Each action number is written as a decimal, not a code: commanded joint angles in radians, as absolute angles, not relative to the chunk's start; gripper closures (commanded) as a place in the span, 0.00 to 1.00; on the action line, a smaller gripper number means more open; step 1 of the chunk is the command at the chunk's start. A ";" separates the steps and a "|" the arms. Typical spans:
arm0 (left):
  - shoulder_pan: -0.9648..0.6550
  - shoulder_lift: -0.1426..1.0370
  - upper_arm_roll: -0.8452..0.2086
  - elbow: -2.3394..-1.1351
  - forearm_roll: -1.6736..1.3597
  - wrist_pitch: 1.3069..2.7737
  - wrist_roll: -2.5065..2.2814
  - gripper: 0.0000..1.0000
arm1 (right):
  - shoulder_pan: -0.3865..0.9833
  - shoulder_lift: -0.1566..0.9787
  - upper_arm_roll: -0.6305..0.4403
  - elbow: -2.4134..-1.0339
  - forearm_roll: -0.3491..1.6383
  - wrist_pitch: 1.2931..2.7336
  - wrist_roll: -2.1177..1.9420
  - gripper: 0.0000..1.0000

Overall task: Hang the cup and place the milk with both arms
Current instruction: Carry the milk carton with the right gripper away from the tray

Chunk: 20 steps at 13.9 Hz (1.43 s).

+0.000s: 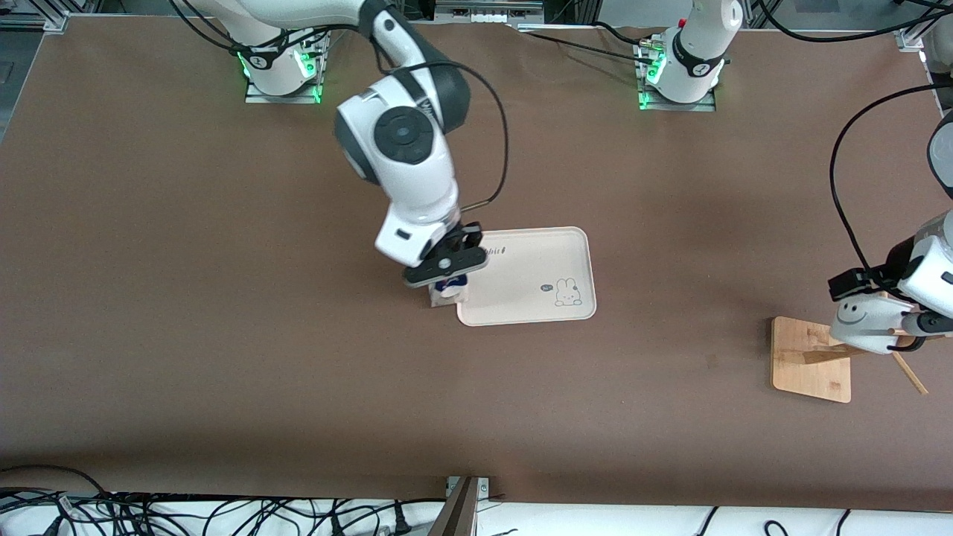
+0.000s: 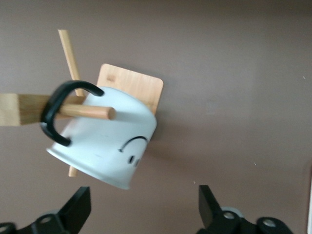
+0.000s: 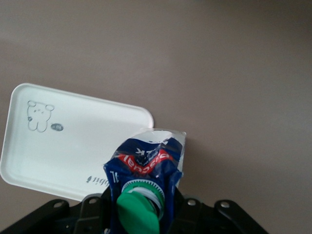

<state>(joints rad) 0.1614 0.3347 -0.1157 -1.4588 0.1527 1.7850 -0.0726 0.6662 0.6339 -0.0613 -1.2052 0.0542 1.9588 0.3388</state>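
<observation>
The white cup (image 1: 864, 327) with its smiley face hangs by its black loop handle (image 2: 56, 114) on a peg (image 2: 92, 112) of the wooden rack (image 1: 808, 361), at the left arm's end of the table. My left gripper (image 1: 886, 305) is open just above the cup; in the left wrist view (image 2: 145, 209) its fingers (image 2: 80, 207) stand apart from the cup (image 2: 105, 146). My right gripper (image 1: 444, 262) is shut on the milk (image 1: 447, 290), a blue-topped carton with a green cap (image 3: 139, 214), at the edge of the white tray (image 1: 536, 279) toward the right arm's end.
The tray has a rabbit drawing (image 1: 567, 292) and shows in the right wrist view (image 3: 63, 146). The rack has a flat wooden base (image 2: 131, 85) and a thin slanted peg (image 1: 910, 374). Brown table all around.
</observation>
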 commanded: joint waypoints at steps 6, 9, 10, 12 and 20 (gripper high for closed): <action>0.158 0.284 -0.160 -1.433 0.026 1.651 -0.043 0.00 | 0.318 0.486 -0.049 -1.478 0.178 1.973 -0.072 0.60; 0.155 0.282 -0.158 -1.387 0.032 1.657 -0.041 0.00 | 0.224 0.462 -0.061 -1.564 0.179 1.982 -0.153 0.60; 0.122 0.258 -0.140 -1.397 0.019 1.657 -0.038 0.00 | 0.203 0.459 -0.061 -1.595 0.179 1.991 -0.187 0.60; 0.024 0.175 -0.013 -1.495 0.014 1.740 -0.037 0.00 | 0.163 0.448 -0.063 -1.664 0.184 2.041 -0.201 0.60; -0.034 -0.015 0.044 -1.730 0.022 1.812 0.075 0.00 | 0.152 0.390 -0.061 -1.827 0.202 2.149 -0.186 0.07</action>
